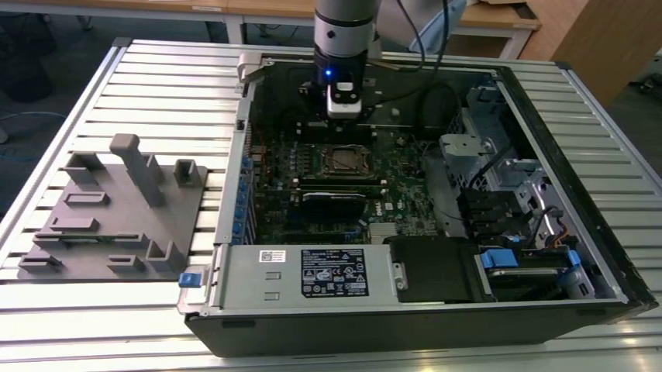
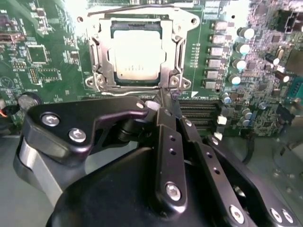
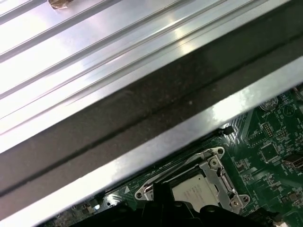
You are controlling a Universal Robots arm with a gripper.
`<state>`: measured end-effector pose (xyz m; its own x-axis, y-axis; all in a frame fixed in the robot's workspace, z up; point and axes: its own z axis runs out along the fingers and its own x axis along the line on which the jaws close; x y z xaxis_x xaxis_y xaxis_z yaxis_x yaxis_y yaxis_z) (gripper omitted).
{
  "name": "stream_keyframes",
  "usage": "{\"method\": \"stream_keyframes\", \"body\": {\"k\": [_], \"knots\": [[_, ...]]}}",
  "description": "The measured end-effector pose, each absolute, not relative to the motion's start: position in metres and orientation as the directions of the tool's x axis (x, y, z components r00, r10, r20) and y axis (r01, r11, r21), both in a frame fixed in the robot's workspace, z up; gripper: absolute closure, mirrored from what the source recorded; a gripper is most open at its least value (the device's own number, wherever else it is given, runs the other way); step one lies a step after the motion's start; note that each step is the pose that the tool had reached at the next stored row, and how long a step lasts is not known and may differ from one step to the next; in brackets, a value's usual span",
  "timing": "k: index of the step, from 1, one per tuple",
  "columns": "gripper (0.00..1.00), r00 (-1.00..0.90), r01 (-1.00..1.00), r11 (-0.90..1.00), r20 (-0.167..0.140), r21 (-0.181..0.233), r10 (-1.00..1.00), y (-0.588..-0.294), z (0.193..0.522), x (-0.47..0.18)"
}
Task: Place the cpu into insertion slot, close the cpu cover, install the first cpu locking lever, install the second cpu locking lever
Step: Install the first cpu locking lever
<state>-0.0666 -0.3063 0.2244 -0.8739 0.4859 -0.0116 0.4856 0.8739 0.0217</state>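
Observation:
The cpu [image 2: 138,56] lies flat in the insertion slot [image 1: 346,160], its dull metal top showing through the window of the cpu cover [image 2: 179,49]. The silvery cover lies down over it. My gripper [image 2: 163,96] is shut, its dark fingers pressed together with the tips at a corner of the socket, beside a thin lever rod [image 2: 116,93]. In the exterior view the gripper [image 1: 346,124] hangs just behind the socket, low over the green board. In the first wrist view the cpu [image 3: 195,190] sits inside the cover [image 3: 221,176].
The socket is deep inside an open computer case [image 1: 579,232] on a slatted metal table [image 1: 166,85]. Memory slots [image 2: 199,111] and capacitors [image 2: 242,47] crowd the socket. A grey fixture block [image 1: 114,209] stands at the exterior view's left. The case wall [image 3: 142,118] runs close by.

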Motion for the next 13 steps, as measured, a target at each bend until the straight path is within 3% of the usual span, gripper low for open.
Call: {"method": "stream_keyframes", "body": {"k": [13], "knots": [[0.90,-0.907,0.421,0.907,-0.012,0.022,0.422,-0.306,0.224,-0.050]]}}
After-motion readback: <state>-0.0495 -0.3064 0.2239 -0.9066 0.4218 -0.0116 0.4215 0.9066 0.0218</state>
